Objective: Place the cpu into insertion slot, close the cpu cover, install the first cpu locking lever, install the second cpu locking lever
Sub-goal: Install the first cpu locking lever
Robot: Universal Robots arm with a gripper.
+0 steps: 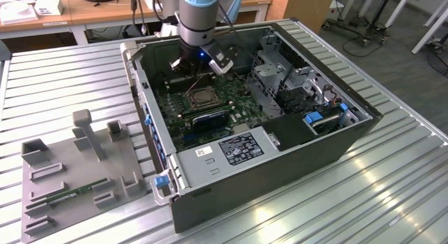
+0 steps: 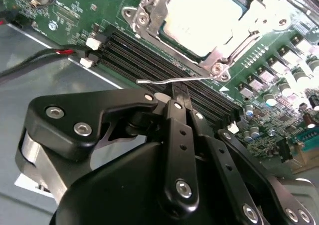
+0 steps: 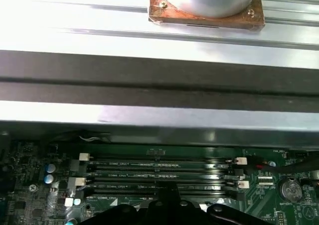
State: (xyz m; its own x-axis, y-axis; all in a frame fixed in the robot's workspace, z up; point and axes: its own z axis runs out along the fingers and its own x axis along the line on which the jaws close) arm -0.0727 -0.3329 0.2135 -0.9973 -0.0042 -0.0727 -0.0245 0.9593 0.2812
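Black jaws crowd the second wrist view, drawn narrow with their tips together against a thin wire locking lever (image 2: 159, 80). They do not pinch it; whether they press it I cannot tell.

On the slatted desk (image 1: 392, 165) the open computer case (image 1: 231, 197) lies on its side, with a grey fixture tray (image 1: 84, 165) at its eight o'clock. Inside, on the green motherboard (image 1: 242, 105), the insertion slot (image 1: 199, 98) sits at eleven o'clock of the power supply's labels, and the arm (image 1: 203, 18) is at the slot's twelve.

The cpu (image 2: 199, 21) is seated and the cpu cover (image 2: 230, 50) is folded down around it. The lever runs beside the memory slots (image 2: 139, 53) and seems unlatched, so I judge the levers not yet done. A white label (image 1: 204, 151) and a black label (image 1: 242, 148) carry print I leave unread.
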